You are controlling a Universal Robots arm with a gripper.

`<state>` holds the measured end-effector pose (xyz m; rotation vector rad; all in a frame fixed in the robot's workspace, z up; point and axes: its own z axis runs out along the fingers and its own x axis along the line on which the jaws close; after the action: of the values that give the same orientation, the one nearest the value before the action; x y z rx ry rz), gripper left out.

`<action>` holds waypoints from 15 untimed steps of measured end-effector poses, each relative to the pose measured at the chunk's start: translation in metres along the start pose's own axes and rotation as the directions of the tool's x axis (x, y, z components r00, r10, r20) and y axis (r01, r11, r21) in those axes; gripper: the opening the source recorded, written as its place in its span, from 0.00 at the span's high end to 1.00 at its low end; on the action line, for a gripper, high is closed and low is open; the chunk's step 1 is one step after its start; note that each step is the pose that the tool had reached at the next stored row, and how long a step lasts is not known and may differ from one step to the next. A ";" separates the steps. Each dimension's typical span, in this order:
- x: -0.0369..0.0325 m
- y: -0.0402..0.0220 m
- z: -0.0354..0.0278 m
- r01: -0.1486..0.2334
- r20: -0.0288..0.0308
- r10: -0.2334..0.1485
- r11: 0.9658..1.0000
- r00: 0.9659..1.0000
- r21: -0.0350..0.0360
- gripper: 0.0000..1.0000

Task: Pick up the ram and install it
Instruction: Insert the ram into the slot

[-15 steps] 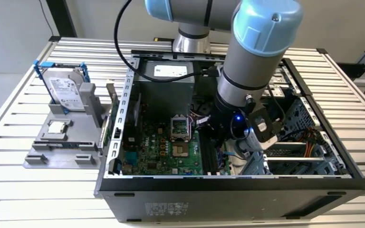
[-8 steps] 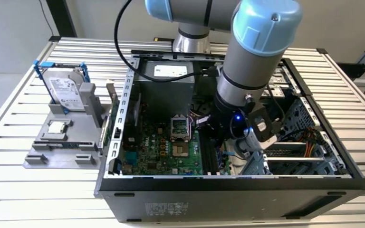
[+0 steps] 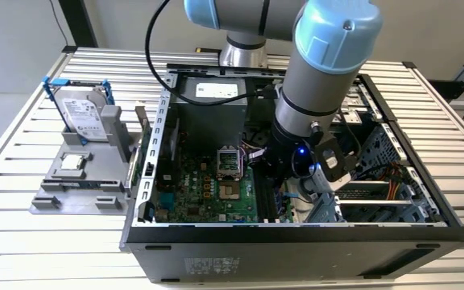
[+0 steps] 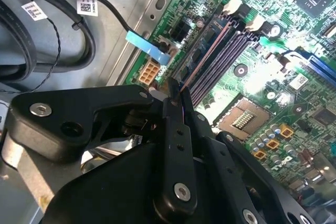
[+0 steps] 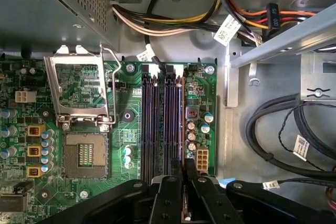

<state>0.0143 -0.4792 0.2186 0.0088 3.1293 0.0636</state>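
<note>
Gripping the ram (image 4: pixel 205 56) edge-on in a hand (image 4: pixel 176 97) closed narrow around the thin board. Lined up lengthwise with the memory slots (image 4: pixel 223 62), directly ahead of the hand, at the slot farthest from the processor socket (image 4: pixel 244 120). Cannot tell whether seated.

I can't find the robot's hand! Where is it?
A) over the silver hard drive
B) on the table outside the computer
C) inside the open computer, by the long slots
C: the gripper is down inside the computer case, pinching the ram stick edge-on, lined up with the long slots.
</note>
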 end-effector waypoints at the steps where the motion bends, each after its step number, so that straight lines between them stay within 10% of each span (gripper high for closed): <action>1: 0.0000 0.0000 0.0000 0.000 0.000 0.000 1.000 1.000 0.000 1.00; 15: 0.0011 -0.0006 0.0012 0.000 -0.002 0.000 1.000 1.000 0.000 1.00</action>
<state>0.0132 -0.4798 0.2173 0.0086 3.1318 0.0634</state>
